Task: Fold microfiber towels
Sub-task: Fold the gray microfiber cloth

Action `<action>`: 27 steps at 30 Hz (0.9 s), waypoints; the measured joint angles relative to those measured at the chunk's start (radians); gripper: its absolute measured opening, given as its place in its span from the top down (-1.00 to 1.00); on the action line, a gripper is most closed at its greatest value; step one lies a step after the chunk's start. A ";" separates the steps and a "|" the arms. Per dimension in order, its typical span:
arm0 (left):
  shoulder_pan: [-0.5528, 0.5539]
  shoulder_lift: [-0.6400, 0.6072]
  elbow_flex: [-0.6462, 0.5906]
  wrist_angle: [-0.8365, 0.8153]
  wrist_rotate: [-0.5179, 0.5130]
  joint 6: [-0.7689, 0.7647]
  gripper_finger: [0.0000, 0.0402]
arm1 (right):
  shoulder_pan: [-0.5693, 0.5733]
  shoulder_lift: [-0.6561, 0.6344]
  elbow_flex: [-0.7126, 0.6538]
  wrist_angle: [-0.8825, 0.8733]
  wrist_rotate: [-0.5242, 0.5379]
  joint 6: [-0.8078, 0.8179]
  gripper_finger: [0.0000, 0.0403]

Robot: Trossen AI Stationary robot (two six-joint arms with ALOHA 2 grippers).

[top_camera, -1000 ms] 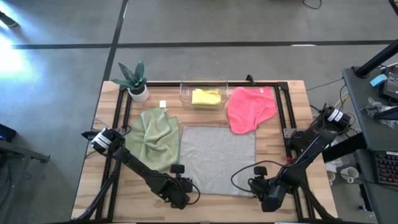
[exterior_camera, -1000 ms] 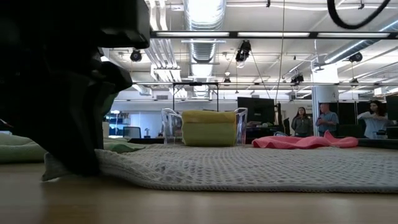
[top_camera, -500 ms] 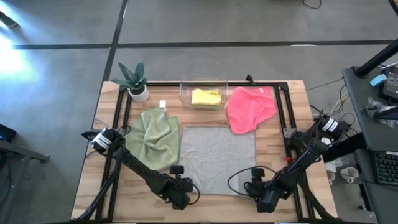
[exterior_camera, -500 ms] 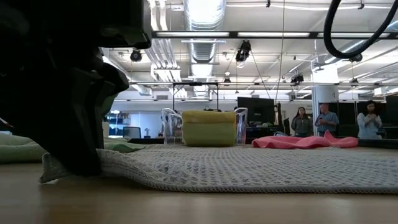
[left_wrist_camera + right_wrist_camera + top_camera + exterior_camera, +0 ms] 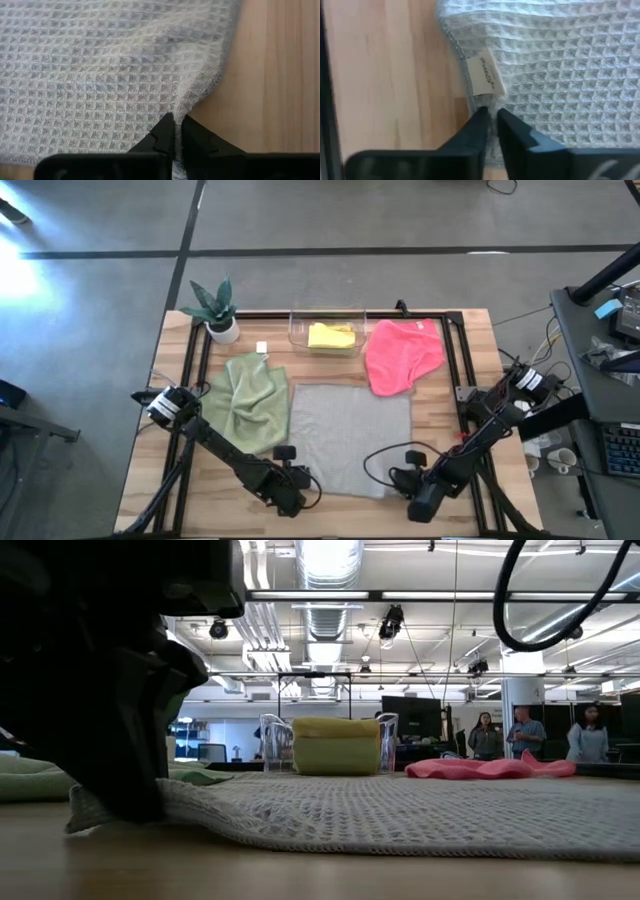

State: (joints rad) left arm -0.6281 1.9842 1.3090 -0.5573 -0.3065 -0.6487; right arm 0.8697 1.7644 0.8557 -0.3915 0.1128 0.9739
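The light grey towel lies spread flat in the middle of the table. My left gripper is shut on its near left corner and my right gripper is shut on its near right corner. A sage green towel lies crumpled to its left, partly on the table's black frame. A hot pink towel lies bunched at the far right. A folded yellow towel rests inside the clear bin. My left gripper pinches the grey towel's edge at the near left corner between its two fingers. The cloth puckers toward the fingertips, and the corner stands slightly off the wood while the rest lies flat. My right gripper pinches the towel's hem at the near right corner, just below the white label. The cloth beside the fingers lies flat on the table.
A potted plant stands at the far left corner, with a small white tag near it. A black frame runs around the work area. People stand in the room beyond the table.
My right gripper has moved a little toward the table's left edge and near edge, onto the grey towel's near right corner. The left gripper and the towels have kept still.
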 joint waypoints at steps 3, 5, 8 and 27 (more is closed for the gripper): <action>0.000 0.000 0.008 -0.001 0.006 0.000 0.95 | -0.002 -0.037 0.003 -0.008 -0.011 0.000 0.94; 0.000 0.000 0.022 -0.004 0.031 0.001 0.95 | -0.002 -0.068 0.008 -0.013 -0.010 0.002 0.95; 0.000 -0.003 0.048 -0.011 0.080 0.005 0.95 | 0.001 -0.120 0.024 -0.024 -0.008 0.021 0.95; -0.024 -0.121 0.221 -0.222 0.226 0.051 0.95 | 0.098 -0.253 0.305 -0.274 -0.031 0.093 0.96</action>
State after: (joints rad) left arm -0.6522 1.8634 1.5301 -0.7791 -0.0808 -0.5978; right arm 0.9673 1.5116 1.1603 -0.6655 0.0818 1.0669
